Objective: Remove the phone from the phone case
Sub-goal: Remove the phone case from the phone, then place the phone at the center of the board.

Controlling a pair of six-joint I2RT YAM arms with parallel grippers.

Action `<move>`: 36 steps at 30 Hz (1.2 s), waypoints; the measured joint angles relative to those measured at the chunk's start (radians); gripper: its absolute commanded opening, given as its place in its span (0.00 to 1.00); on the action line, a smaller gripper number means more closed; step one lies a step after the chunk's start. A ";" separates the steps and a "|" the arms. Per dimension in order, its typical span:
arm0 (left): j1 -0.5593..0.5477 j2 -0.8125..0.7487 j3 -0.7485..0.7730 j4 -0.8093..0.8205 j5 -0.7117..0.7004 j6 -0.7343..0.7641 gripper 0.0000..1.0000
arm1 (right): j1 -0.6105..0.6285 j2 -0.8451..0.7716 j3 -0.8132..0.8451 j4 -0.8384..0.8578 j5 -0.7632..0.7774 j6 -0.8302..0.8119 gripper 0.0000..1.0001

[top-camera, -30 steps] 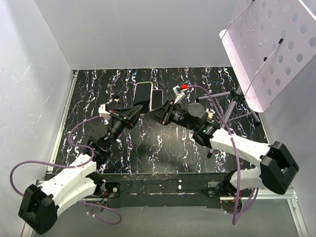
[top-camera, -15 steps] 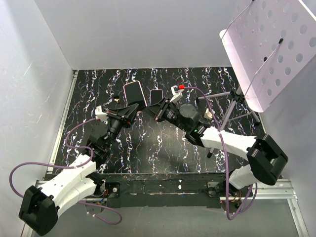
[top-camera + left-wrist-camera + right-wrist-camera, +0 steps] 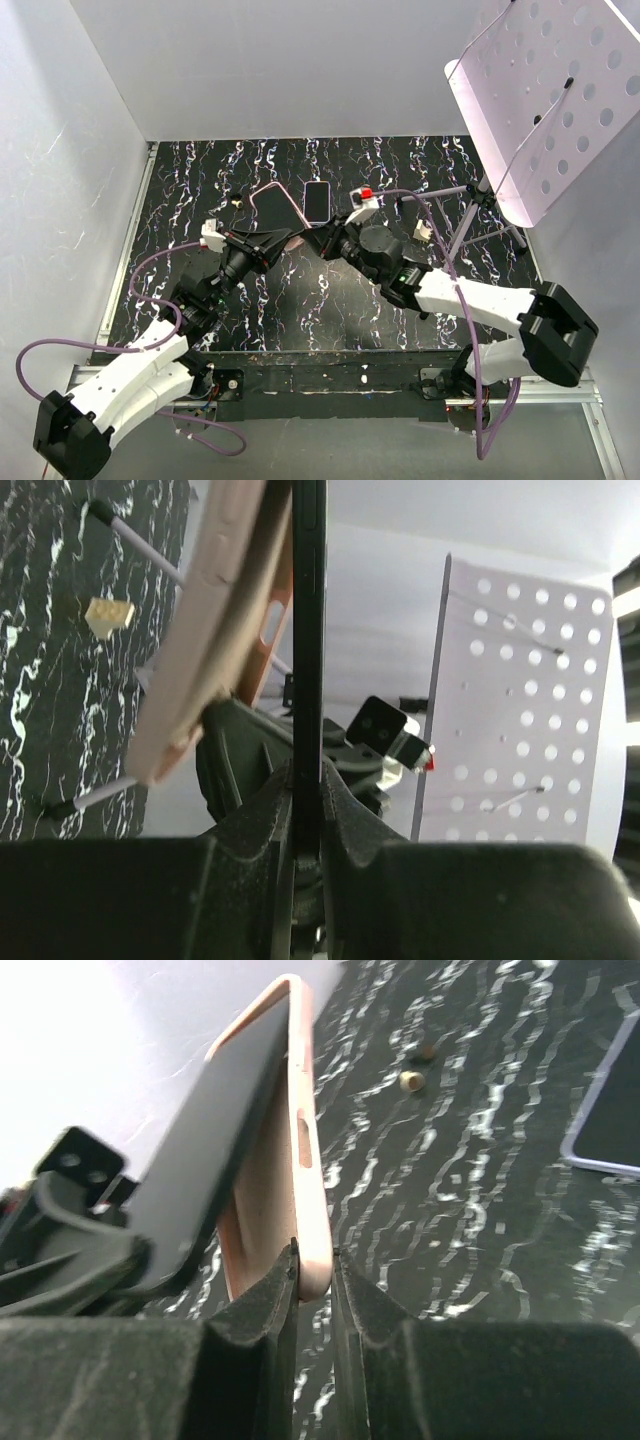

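Observation:
A black phone [image 3: 308, 630] stands edge-on between my left fingers; my left gripper [image 3: 307, 780] is shut on its lower end. A pink phone case [image 3: 215, 630] leans off the phone to the left, still meeting it near the top. In the right wrist view my right gripper [image 3: 313, 1260] is shut on the lower rim of the pink case [image 3: 300, 1170], with the dark phone [image 3: 215, 1150] tilted out of it to the left. From above, the case [image 3: 272, 205] is held above the table between the left gripper [image 3: 283, 238] and right gripper [image 3: 322, 240].
A second phone with a pale rim [image 3: 318, 200] lies flat on the black marbled table [image 3: 200, 170], also in the right wrist view [image 3: 610, 1120]. Small brass bits [image 3: 412, 1080] lie beyond. A perforated white plate on a tripod [image 3: 550, 90] stands at the right.
Both grippers have moved only a little with the phone and case. The case has turned and opened away from the phone. The second phone has come fully into view.

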 measured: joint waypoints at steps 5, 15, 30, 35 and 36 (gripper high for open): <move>-0.015 0.001 0.050 -0.050 0.064 0.085 0.00 | -0.010 -0.075 -0.065 -0.028 0.142 -0.039 0.01; -0.006 0.095 0.138 -0.090 0.138 0.294 0.00 | -0.021 -0.088 -0.056 -0.269 0.371 -0.047 0.01; 0.335 0.337 0.437 -0.475 0.340 0.905 0.00 | -0.072 -0.204 -0.137 -0.504 0.379 0.038 0.01; 0.489 0.524 0.542 -0.511 0.364 1.020 0.00 | -0.110 -0.240 -0.218 -0.523 0.326 0.094 0.01; 0.510 0.555 0.567 -0.527 0.372 1.043 0.00 | -0.119 -0.243 -0.222 -0.526 0.317 0.101 0.01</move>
